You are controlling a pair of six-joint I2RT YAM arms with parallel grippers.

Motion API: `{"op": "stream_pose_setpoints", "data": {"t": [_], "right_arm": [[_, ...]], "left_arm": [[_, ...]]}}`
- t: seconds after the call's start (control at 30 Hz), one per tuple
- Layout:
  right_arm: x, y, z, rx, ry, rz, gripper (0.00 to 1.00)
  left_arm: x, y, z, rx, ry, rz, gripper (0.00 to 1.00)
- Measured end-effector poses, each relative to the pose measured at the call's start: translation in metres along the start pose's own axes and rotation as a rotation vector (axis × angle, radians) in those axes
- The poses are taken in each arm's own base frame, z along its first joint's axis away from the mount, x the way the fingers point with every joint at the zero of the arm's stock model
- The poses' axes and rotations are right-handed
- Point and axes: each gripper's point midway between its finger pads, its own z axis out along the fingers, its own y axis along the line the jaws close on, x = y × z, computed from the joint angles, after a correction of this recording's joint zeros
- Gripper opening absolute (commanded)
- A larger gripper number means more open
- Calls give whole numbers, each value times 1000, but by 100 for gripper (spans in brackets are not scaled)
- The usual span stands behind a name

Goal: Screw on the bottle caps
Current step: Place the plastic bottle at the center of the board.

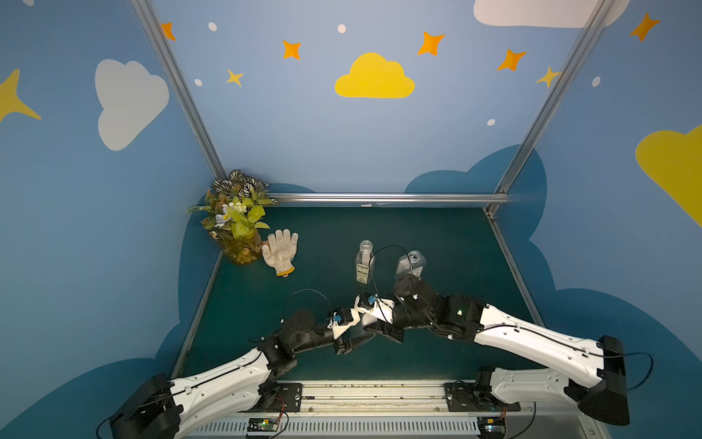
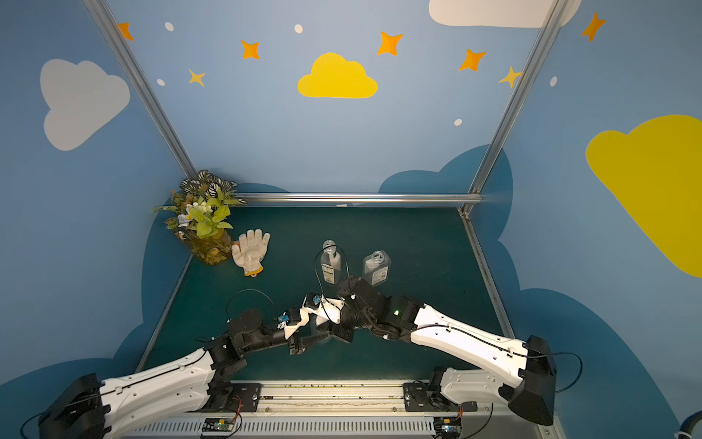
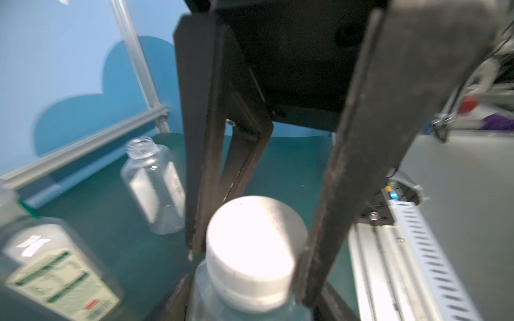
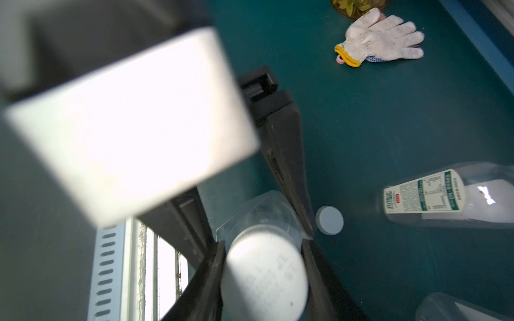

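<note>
The two arms meet low at the front middle of the green table (image 1: pixel 437 247). In both top views they hide the bottle they are working on.

The left wrist view shows it well. It is a clear bottle (image 3: pixel 205 301) with a round white cap (image 3: pixel 253 244) sitting on its neck. The right gripper comes down from above. Its two dark fingers (image 3: pixel 347 180) stand one on each side of the cap, and one of them touches the cap's rim. I cannot tell if they are squeezing the cap or just sitting beside it.

Lower down, two more dark fingers (image 3: pixel 178 303) hug the sides of the bottle under the cap. These belong to the left gripper, which is closed around the bottle.

A second cap (image 4: pixel 329 220) lies flat on the table just beside the held bottle.

Behind the arms two more bottles stand up with open necks. The slim bottle (image 1: pixel 364 262) has a label with green print on it. The flat-sided bottle (image 1: pixel 410 264) stands near it, toward the right side of the table.

A white work glove (image 1: pixel 281 251) lies flat near the back left. It is right beside a leafy plant (image 1: pixel 235 216) that fills the back left corner
</note>
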Motion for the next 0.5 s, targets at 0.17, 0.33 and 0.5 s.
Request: {"op": "stream_pose_setpoints", "data": {"t": [0.17,0.33,0.5], "right_arm": [[-28,-37,13,100,2,53,2],[-48,-68,38,158,19,98,2],[-67,-91,68,188,28,134,2]], "left_arm": [[-18,34,-23,-229,-53,-2,100],[-28,65,-58,-464,-121,-16,100],[-26,89,-87,-656,-140,-49,100]]}}
